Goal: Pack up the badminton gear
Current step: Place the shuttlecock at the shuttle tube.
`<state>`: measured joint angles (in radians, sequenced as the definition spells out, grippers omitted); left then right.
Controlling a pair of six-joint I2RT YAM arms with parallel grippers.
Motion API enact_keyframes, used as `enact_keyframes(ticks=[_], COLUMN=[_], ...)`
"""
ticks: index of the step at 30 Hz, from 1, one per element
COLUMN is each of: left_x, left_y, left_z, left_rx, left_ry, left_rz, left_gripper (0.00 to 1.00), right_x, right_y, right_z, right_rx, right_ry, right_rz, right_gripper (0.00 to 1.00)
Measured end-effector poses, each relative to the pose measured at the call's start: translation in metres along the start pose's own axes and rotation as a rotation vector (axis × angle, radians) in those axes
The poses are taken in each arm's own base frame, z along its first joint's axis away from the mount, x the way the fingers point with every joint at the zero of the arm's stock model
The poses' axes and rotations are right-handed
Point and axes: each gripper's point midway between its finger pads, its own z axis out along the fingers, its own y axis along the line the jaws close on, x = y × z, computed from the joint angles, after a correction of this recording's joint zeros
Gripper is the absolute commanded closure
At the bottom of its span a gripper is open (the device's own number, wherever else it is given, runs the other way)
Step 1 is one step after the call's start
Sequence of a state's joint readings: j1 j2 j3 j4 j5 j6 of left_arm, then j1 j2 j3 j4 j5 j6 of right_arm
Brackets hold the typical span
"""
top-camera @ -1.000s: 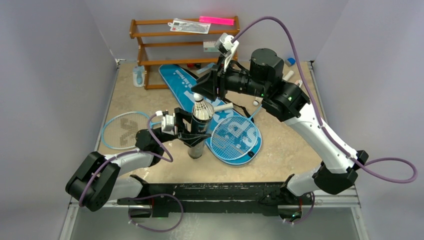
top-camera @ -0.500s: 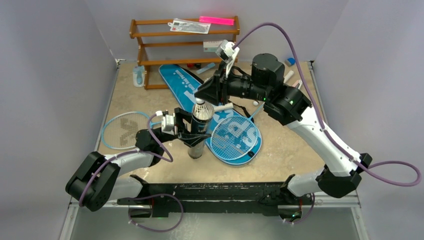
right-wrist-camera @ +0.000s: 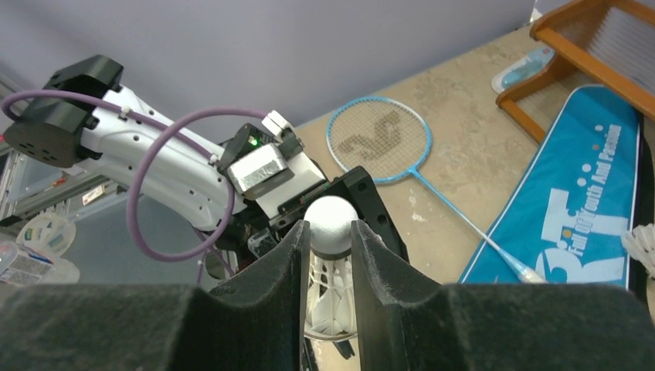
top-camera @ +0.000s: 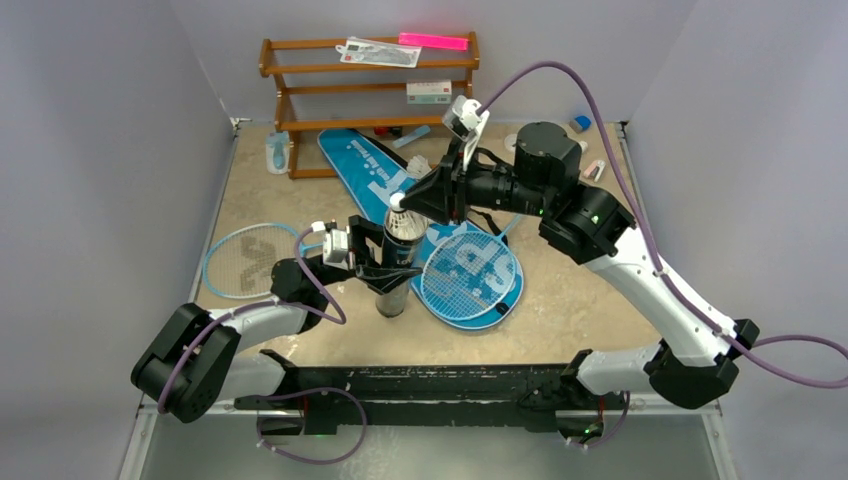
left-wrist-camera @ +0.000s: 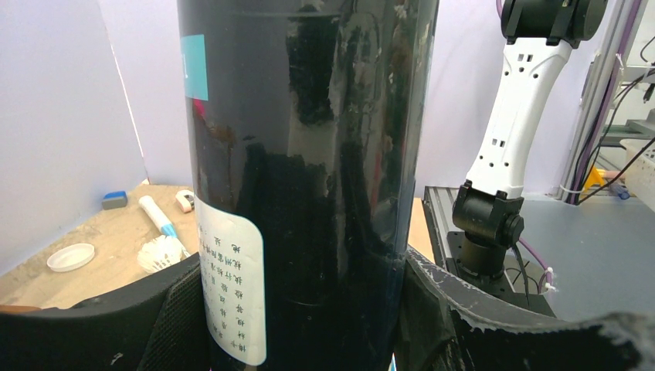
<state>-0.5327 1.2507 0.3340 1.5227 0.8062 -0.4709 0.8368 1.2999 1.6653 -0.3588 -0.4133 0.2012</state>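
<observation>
Bright, even, diffuse light from above. No hard shadows, only soft dark patches on desk [top-camera: 560,310] under arms. Top view sharp, walls dimmer toward corners. Left wrist view: black tube [left-wrist-camera: 309,154] glossy, streaky reflections, background slightly soft. Right wrist view: right gripper [right-wrist-camera: 330,232] pads [right-wrist-camera: 270,301] close to lens, blurred, dark. Shuttlecock [right-wrist-camera: 330,267] cork bright.

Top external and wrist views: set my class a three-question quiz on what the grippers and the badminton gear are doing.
1. True or false: the left gripper holds the black tube upright.
2. What is the right gripper reaching for? A. a racket handle B. the cork of a shuttlecock C. a bottle cap
3. What does the racket right of the tube lie on?
Key: 1 true; 2 B; 3 the blue bag.
</observation>
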Motion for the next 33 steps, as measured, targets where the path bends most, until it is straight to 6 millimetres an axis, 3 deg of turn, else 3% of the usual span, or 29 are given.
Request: enact_keyframes(ticks=[3,10,14,19,26,33], left_x=[0.0,0.0,0.0,0.0,0.0,0.0], left_y=[0.0,0.0,0.0,0.0,0.0,0.0], left_z=[0.0,0.0,0.0,0.0,0.0,0.0], left_rx=[0.0,0.0,0.0,0.0,0.0,-0.001], left_ry=[0.0,0.0,0.0,0.0,0.001,0.001], left_rz=[0.0,0.0,0.0,0.0,-0.001,-0.001], left_gripper=[0.72,0.72,0.72,0.72,0.72,0.72], right_x=[0.007,0.006,-0.004,-0.014,0.001,0.004], right_y=[-0.003,-0.003,-0.002,-0.004,-0.011,-0.006], right_z=[0.002,0.003,0.005,0.016,0.032,0.02], right_rx=[0.005,0.006,0.002,-0.005,-0.02,-0.02], right_ry=[0.017,0.013,-0.004,-0.018,0.026,0.017], right_rz=[0.011,0.013,0.005,-0.002,0.025,0.022], right_gripper=[0.47,0.35,0.34,0.44,0.69,0.79])
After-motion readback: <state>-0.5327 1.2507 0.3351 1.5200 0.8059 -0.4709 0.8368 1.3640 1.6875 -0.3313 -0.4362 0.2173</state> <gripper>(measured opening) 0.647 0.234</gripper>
